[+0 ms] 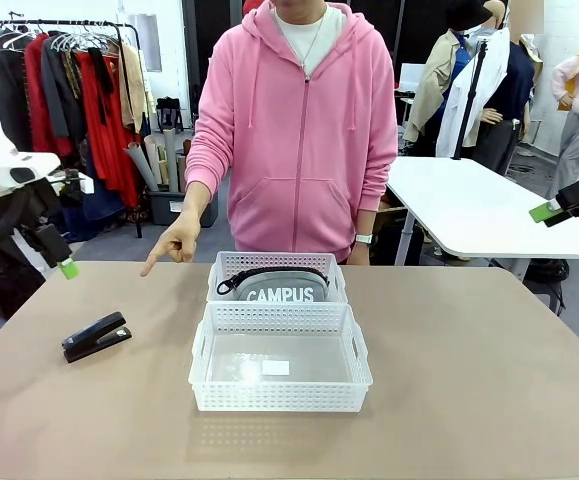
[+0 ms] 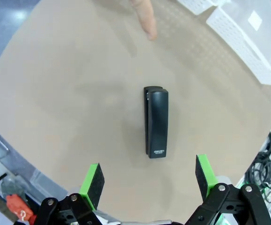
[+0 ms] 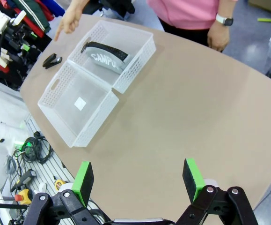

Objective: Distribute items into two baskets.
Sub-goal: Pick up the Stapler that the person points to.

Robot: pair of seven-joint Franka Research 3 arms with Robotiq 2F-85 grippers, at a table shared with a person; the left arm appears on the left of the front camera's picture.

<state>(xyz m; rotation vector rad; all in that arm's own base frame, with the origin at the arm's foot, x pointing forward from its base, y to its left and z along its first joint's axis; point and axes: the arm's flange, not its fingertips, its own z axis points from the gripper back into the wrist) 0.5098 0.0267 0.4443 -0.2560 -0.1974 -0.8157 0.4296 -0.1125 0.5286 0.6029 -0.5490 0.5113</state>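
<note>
Indoors | tan table [image 1: 489,380] (rounded edge) holds baskets [image 1: 279,396] | clothes rack [image 1: 69,80] far left

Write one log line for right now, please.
pouch: in far basket | stapler: on table | left tool: open, aimed at stapler | right tool: open | person's hand: pointing toward stapler

Pouch [image 1: 284,290] in far basket [image 1: 229,263], stapler [image 1: 96,336] left of near basket [image 1: 279,396].

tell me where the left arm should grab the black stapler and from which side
Take the stapler across its narrow width, about mid-length, coming straight down from above. It lies flat on the table, long and slim, with bare surface along both long sides. The open left fingers line up either side of its long axis, so little turning seems needed.
</note>
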